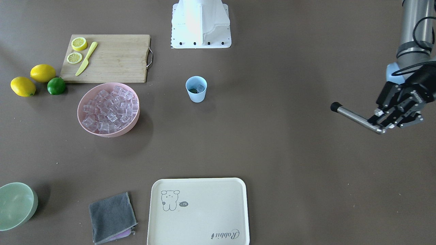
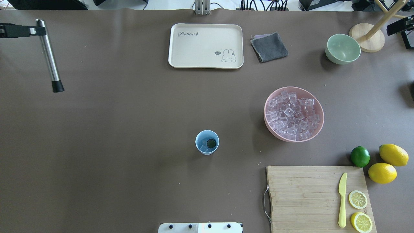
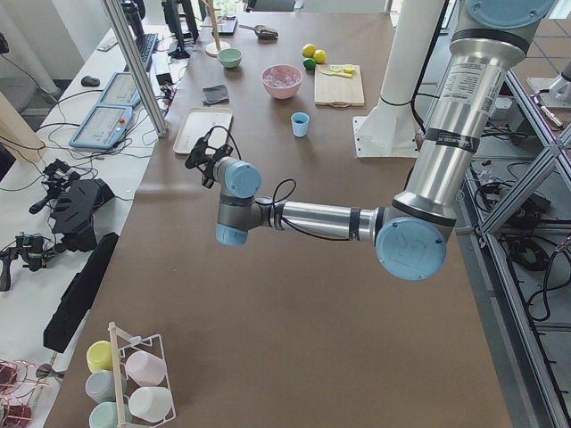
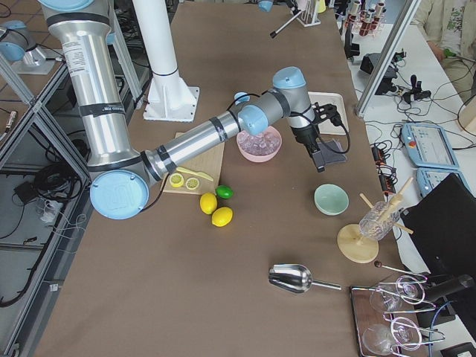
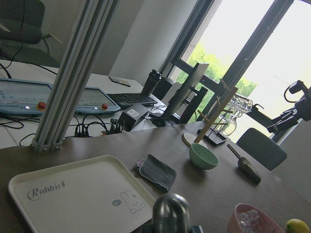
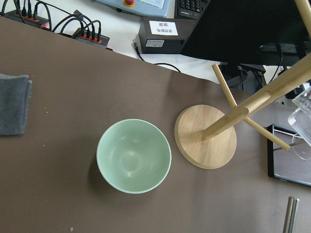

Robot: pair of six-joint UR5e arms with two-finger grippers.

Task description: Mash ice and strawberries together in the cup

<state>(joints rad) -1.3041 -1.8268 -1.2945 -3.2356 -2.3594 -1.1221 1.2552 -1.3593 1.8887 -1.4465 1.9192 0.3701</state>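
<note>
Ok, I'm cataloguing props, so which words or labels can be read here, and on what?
"Rabbit": cursive script on the cream tray.
"hi": in the speech bubble beside the rabbit drawing on that tray.
White label on the black box, right wrist view: too small to read.

Robotics lab: teach pendants (image 3: 101, 126), aluminium frame post (image 5: 68, 77), power strip (image 6: 90, 36), keyboard (image 5: 130, 98) beside brown worktable (image 2: 129, 113).

Your cup (image 2: 207, 152) is light blue; your bowl (image 2: 321, 120), pink, holds clear pink-tinted ice (image 2: 289, 111). The cream tray (image 2: 200, 48) bears a grey rabbit drawing.
</note>
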